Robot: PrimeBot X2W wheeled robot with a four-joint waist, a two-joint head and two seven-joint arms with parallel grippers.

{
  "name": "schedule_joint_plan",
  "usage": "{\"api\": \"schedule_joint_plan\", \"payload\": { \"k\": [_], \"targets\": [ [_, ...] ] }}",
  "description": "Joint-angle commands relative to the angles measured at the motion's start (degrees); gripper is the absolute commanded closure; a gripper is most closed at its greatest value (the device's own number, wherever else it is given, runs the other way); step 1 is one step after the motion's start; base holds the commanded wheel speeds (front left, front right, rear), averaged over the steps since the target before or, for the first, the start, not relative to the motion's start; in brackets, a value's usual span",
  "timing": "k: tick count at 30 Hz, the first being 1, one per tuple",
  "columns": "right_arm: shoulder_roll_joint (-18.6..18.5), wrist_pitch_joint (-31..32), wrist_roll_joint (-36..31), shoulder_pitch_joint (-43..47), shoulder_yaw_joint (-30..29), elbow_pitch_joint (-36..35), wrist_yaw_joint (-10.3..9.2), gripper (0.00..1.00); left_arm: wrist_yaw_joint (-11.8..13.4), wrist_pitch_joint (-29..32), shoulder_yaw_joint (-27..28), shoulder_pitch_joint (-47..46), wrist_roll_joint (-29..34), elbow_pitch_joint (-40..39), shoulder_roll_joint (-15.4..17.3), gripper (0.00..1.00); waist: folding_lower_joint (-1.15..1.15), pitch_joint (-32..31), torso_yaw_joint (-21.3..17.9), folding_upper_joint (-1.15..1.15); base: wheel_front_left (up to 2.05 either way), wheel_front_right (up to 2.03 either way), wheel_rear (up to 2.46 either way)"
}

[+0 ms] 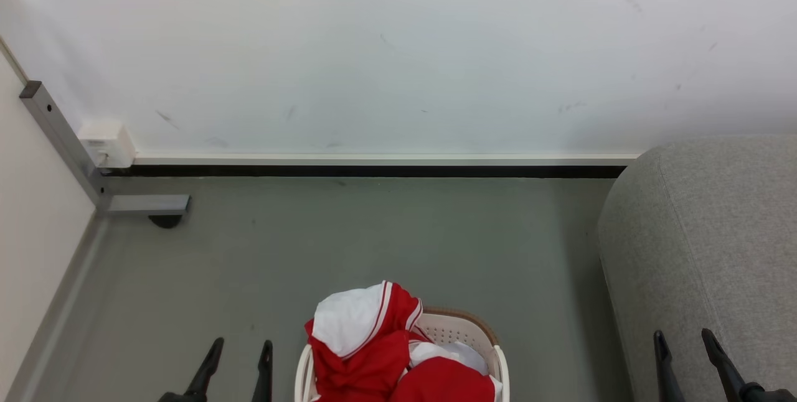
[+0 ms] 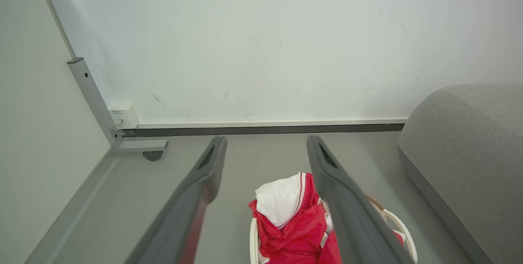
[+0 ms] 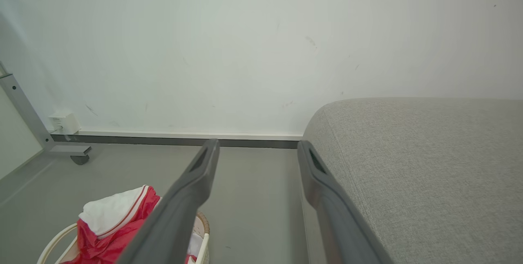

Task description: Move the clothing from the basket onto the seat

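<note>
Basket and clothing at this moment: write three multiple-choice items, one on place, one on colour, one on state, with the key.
1. On which side of the basket does the sofa stand?
A) the robot's right
B) the robot's left
C) underneath it

2. What colours is the clothing?
A) blue and grey
B) red and white
C) all black

3. How are the left gripper and the right gripper?
A) both open and empty
B) both shut on clothing
C) left shut, right open

Key:
1 A, the sofa lies at the head view's right side.
2 B, red fabric with white panels.
3 A, each pair of fingers stands apart with nothing between.
</note>
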Motion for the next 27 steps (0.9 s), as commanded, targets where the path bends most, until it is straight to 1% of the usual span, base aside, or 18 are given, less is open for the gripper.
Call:
{"api": "schedule_joint_plan", "payload": {
  "k": [1, 11, 15, 18, 22, 27],
  "targets": [
    [-0.4, -0.5, -0.8, 0.9, 0.2, 0.1, -0.12, 0.0, -0.3, -0.4, 0.3, 0.7, 1.2, 0.2, 0.0, 0.0, 0.0, 0.0, 0.0, 0.0, 0.0, 0.0, 0.0],
    [-0.9, -0.4, 0.5, -0.2, 0.5, 0.1, -0.12, 0.0, -1.5, -0.4, 1.1, 0.4, 0.6, 0.7, -0.9, 0.0, 0.0, 0.8, -1.1, 0.0, 0.0, 0.0, 0.0],
    [-0.9, -0.4, 0.5, -1.1, 0.6, -0.6, -0.12, 0.0, -2.7, -0.4, 0.3, -1.3, 0.2, 1.3, -1.2, 0.0, 0.0, 2.5, -2.0, 0.0, 0.0, 0.0, 0.0],
    [-0.9, -0.4, 0.6, -2.5, 0.7, -1.7, -0.12, 0.0, -4.0, -0.4, -1.8, -4.1, 1.0, 2.6, -1.4, 0.0, 0.0, 5.7, -2.8, 0.0, 0.0, 0.0, 0.0],
    [-0.6, -0.4, 0.2, -5.5, 1.2, -3.2, -0.12, 0.0, -5.3, -0.4, -6.4, -9.5, 2.7, 5.1, -1.4, 0.0, 0.0, 11.3, -4.5, 0.0, 0.0, 0.0, 0.0],
    [0.0, -0.4, 0.3, -10.6, 3.2, -5.5, -0.12, 0.0, -5.8, -0.4, -10.5, -18.0, 4.2, 11.8, -1.1, 0.0, 0.0, 19.9, -8.0, 0.0, 0.0, 0.0, 0.0]
  ]
}}
